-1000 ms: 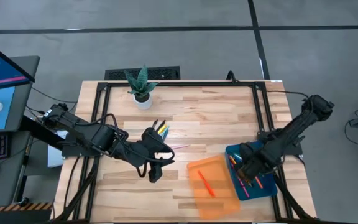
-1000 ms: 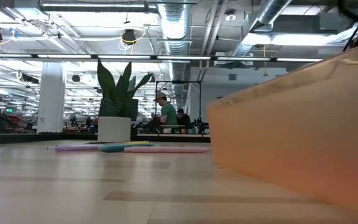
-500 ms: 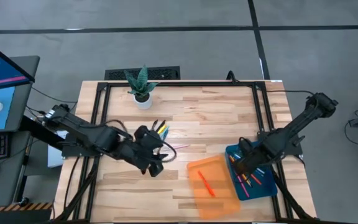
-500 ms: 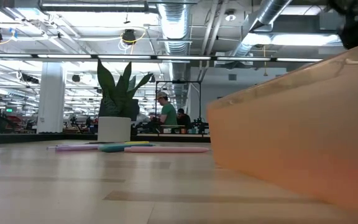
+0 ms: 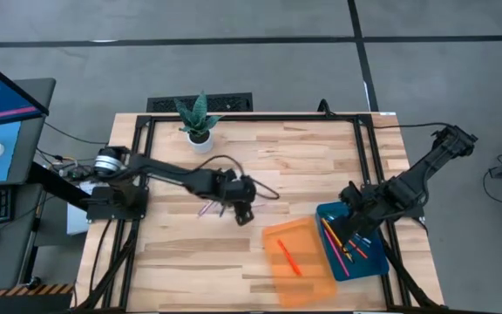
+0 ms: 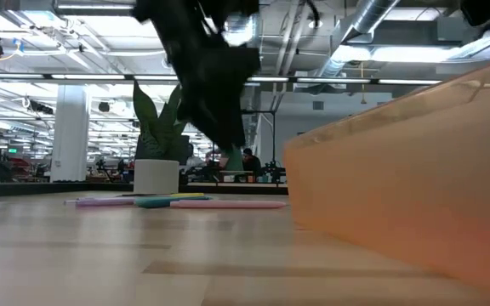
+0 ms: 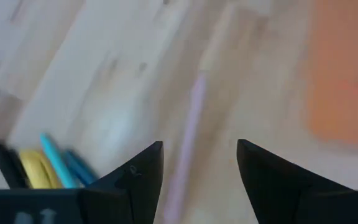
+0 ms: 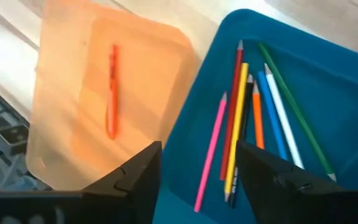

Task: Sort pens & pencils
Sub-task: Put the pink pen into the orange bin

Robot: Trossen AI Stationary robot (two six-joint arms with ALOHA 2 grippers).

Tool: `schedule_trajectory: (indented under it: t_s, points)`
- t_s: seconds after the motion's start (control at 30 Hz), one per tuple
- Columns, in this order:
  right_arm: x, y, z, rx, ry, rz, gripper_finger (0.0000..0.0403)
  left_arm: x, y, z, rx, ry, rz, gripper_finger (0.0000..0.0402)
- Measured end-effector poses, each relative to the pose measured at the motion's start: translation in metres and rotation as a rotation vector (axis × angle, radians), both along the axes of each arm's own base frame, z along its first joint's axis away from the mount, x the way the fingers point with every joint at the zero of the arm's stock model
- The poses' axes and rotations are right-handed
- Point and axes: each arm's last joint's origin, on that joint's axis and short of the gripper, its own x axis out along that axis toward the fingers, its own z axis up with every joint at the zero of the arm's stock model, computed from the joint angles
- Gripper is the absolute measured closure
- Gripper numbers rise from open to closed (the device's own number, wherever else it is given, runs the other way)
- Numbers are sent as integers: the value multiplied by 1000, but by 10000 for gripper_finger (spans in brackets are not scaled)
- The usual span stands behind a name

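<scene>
A: Any readable labels?
B: None legible. Left gripper about half open, empty, over pink pen mid-table. Right gripper about half open, above pencils in blue tray; one orange pen in orange tray.

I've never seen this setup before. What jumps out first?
The orange tray near the table's front edge holds one orange pen; beside it, the blue tray holds a bundle of coloured pencils. The left claw, open, hovers mid-table by a pink pencil.
</scene>
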Motion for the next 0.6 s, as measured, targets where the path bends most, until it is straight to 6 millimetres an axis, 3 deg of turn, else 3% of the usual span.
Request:
schedule_trajectory:
  t_s: [0.1, 0.27, 0.43, 0.5, 0.6]
  points:
    - [-2, 2, 0, -9, 3, 28, 180, 13, 15, -24, 12, 50, -67, 207]
    - [-3, 4, 0, -10, 2, 45, 179, 30, 20, -63, 7, 135, -127, 207]
    - [-5, 5, 0, -7, -1, 59, 181, 36, 21, -80, 5, 176, -118, 210]
    - [-5, 5, 0, -8, -1, 59, 182, 34, 21, -82, 7, 207, -107, 229]
    - [-5, 5, 0, -16, -8, 53, 182, 30, 22, -83, 19, 250, -99, 296]
